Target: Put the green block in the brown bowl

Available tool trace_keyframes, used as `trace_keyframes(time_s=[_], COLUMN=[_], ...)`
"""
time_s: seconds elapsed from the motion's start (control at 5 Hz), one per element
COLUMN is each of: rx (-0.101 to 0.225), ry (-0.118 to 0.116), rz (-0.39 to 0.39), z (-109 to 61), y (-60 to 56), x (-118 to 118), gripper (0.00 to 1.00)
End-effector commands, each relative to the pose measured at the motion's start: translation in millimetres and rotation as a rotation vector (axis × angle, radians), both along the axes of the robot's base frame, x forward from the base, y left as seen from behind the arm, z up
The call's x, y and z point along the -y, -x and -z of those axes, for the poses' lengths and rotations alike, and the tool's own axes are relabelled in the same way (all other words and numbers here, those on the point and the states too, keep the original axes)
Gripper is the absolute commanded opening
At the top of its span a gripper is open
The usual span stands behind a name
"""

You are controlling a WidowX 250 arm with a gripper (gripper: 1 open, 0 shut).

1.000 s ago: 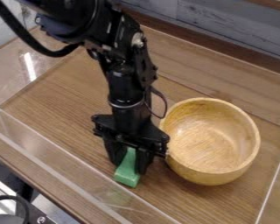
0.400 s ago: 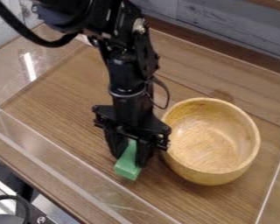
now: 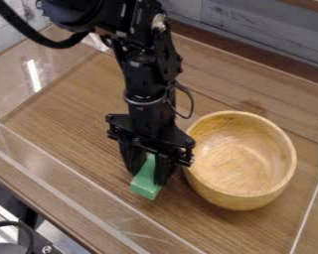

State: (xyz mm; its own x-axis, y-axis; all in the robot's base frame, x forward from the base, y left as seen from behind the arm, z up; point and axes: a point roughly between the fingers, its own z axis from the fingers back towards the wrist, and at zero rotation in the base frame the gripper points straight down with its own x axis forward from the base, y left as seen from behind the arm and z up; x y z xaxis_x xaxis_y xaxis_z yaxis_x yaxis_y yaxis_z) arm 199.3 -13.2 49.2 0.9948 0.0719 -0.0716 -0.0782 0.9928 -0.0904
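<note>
The green block (image 3: 147, 183) is a slim bright green bar, tilted, with its upper end between the fingers of my black gripper (image 3: 154, 165) and its lower end at or just above the wooden table. The gripper points straight down and is shut on the block. Just to the right stands the brown bowl (image 3: 241, 159), round, light wood, thick-walled and with nothing inside. The gripper hangs beside the bowl's left rim, outside it.
The wooden table (image 3: 69, 119) is ringed by a clear plastic wall (image 3: 43, 184) along its front and left edges. A grey panel (image 3: 268, 25) stands at the back. Black cables trail from the arm (image 3: 135, 60) at the upper left.
The gripper and the green block have crept up slightly, and the block's lower end has shifted a little right. The bowl has not moved.
</note>
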Motion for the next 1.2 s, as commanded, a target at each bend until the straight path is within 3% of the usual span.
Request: trace_keyframes(time_s=[0.0,0.6,1.0], rx=[0.074,0.101,0.109], ry=[0.000,-0.001,0.001], rz=[0.025,0.060,0.072], z=[-17.9,-28.7,-35.5], y=[-12.9,-22.0,-21.9], x=[1.2,0.1,3.1], gripper=[0.00,0.00,0.00])
